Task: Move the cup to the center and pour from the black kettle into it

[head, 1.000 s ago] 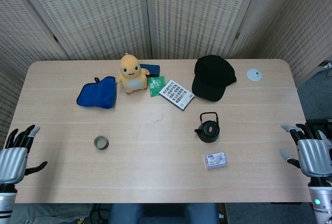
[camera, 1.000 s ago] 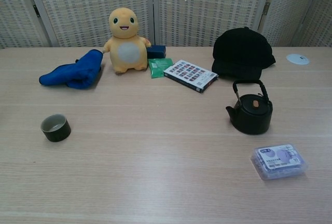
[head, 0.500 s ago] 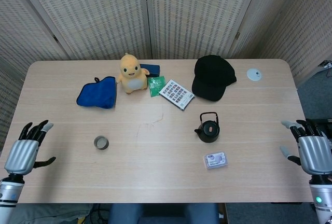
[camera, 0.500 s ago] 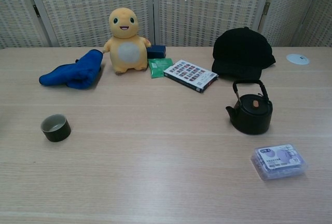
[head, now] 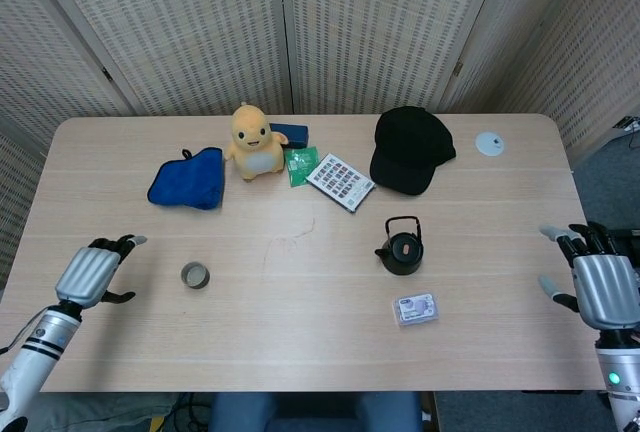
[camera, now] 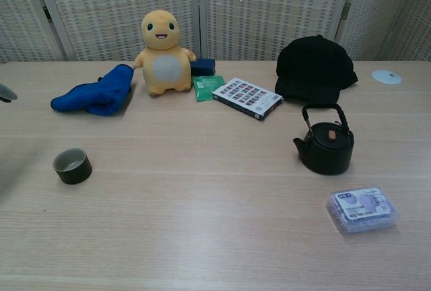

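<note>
A small dark cup (head: 195, 275) (camera: 72, 166) stands upright on the left part of the table. The black kettle (head: 401, 247) (camera: 326, 141) with its hoop handle stands right of the middle. My left hand (head: 93, 273) hovers over the table's left edge, some way left of the cup, fingers apart and holding nothing; only a fingertip (camera: 6, 92) shows in the chest view. My right hand (head: 596, 282) stays off the table's right edge, open and empty, far from the kettle.
Along the back lie a blue cloth (head: 188, 179), a yellow plush toy (head: 254, 142), a green packet (head: 299, 164), a printed box (head: 341, 181) and a black cap (head: 410, 150). A clear plastic case (head: 415, 308) sits near the kettle. A white disc (head: 489, 143) lies back right.
My left hand has moved down and inward from the table's front-left corner toward the cup. The right hand has shifted only slightly. Cup and kettle have not moved.
</note>
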`<state>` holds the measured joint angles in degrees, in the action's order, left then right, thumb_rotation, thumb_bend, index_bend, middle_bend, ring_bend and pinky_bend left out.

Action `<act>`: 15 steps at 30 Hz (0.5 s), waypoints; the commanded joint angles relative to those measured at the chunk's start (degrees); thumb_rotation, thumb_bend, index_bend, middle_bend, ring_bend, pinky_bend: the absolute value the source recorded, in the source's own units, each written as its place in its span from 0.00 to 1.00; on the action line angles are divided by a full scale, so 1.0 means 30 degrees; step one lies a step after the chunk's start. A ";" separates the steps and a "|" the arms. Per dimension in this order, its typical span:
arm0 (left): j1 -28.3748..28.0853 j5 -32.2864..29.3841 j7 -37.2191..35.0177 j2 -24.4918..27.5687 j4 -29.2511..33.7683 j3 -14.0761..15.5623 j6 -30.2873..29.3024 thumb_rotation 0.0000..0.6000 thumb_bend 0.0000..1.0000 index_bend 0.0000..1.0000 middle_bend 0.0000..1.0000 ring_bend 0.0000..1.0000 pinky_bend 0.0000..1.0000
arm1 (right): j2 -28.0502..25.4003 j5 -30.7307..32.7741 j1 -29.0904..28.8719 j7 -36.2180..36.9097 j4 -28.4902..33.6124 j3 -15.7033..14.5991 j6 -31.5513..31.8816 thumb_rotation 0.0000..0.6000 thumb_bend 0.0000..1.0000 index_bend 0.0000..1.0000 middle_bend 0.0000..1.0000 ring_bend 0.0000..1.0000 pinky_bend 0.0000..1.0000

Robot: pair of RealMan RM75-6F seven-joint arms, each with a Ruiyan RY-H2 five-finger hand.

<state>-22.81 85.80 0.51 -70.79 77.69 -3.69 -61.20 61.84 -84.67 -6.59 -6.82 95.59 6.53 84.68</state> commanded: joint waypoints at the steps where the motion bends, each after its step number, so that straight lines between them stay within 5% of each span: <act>1: -0.0790 0.0067 0.0659 -0.0449 -0.0560 0.0136 0.0862 1.00 0.07 0.18 0.39 0.53 0.45 | -0.0031 0.0008 -0.0011 -0.0030 0.0044 -0.0002 -0.0008 1.00 0.16 0.26 0.35 0.20 0.16; 7: -0.1731 0.0014 0.0739 -0.1095 -0.1097 0.0123 0.1780 1.00 0.07 0.19 0.65 0.78 0.83 | -0.0030 0.0045 -0.0032 -0.0004 0.0030 -0.0032 -0.0051 1.00 0.16 0.26 0.35 0.20 0.16; 15: -0.2697 -0.0190 0.0924 -0.2020 -0.1578 0.0239 0.2812 1.00 0.07 0.21 0.81 0.92 0.95 | 0.0034 0.0138 -0.0014 0.0169 -0.0233 -0.0079 -0.0087 1.00 0.16 0.26 0.35 0.20 0.16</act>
<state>-30.54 85.55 3.17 -76.49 73.02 -2.98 -53.19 61.93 -84.29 -6.63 -6.34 94.92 6.30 84.44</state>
